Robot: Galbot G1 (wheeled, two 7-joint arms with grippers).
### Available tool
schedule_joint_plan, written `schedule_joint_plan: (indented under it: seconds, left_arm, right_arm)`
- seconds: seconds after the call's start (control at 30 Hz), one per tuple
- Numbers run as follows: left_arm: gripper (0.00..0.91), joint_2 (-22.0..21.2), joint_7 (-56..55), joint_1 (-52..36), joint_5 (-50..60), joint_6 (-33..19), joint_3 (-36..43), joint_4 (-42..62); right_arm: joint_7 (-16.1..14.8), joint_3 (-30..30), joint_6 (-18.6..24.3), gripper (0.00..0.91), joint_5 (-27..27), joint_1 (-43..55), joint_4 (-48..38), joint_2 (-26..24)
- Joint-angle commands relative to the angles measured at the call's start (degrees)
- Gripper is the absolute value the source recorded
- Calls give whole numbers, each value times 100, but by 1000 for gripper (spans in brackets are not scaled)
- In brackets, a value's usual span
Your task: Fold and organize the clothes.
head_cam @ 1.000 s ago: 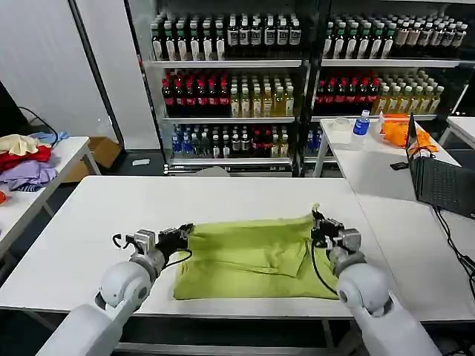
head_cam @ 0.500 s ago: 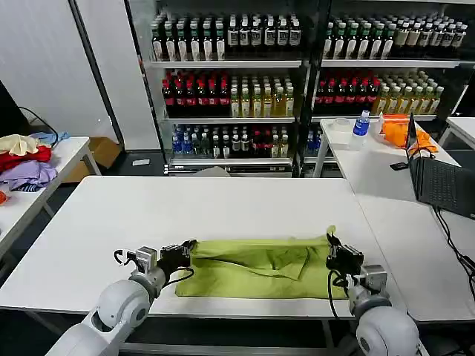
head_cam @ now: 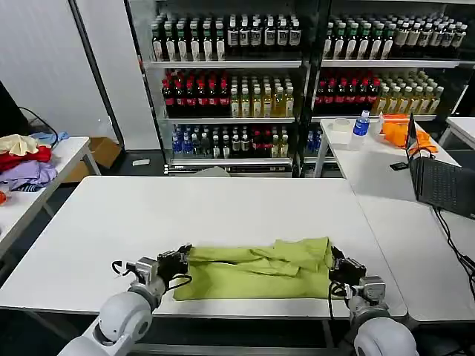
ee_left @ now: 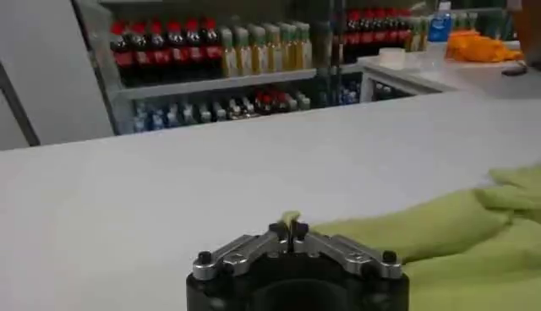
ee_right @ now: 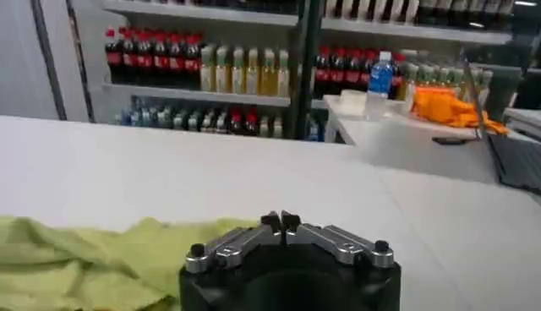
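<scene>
Cotton, soft and rumpled, is lying in a long lime band along the near edge of the white table: one T-shirt, bunched into ridges and folds, is stretching between two grippers. The left gripper is sitting at the shirt's left end, its metal fingers pressed together with a small tuft of the green cloth pinched between the tips. The right gripper is sitting at the shirt's right end, fingers likewise closed; whether any cloth is caught between them cannot be told. Both are hovering a little above the tabletop.
</scene>
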Motion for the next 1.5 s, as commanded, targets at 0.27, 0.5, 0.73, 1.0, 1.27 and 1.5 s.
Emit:
schedule_joint_plan:
  seconds: [0.27,0.5,0.73,1.0,1.27,1.5]
  left_arm:
    - [907,-106,-106,494,640,-243,-36,-326]
    - [907,-109,-85,607,647,-395,-236,-540]
    - [907,-203,-411,898,601,-498,-426,-770]
    - [907,-1058,-727,1404,8,-188,-464,-770]
    - [907,-1583,-859,1247,-13,-80,-283,-296]
    - [907,-1695,-914,991,-199,-35,-364,-117]
  right_arm:
    - [74,-24,-156,252,-81,63,-127,141]
    - [20,160,-161,907,-220,-220,209,141]
    - [-30,441,-76,907,-380,-796,815,145]
    - [-26,639,-7,907,-423,-1073,1004,153]
    - [-21,663,21,907,-423,-1166,1050,164]
    - [-22,693,43,907,-424,-1244,1098,154]
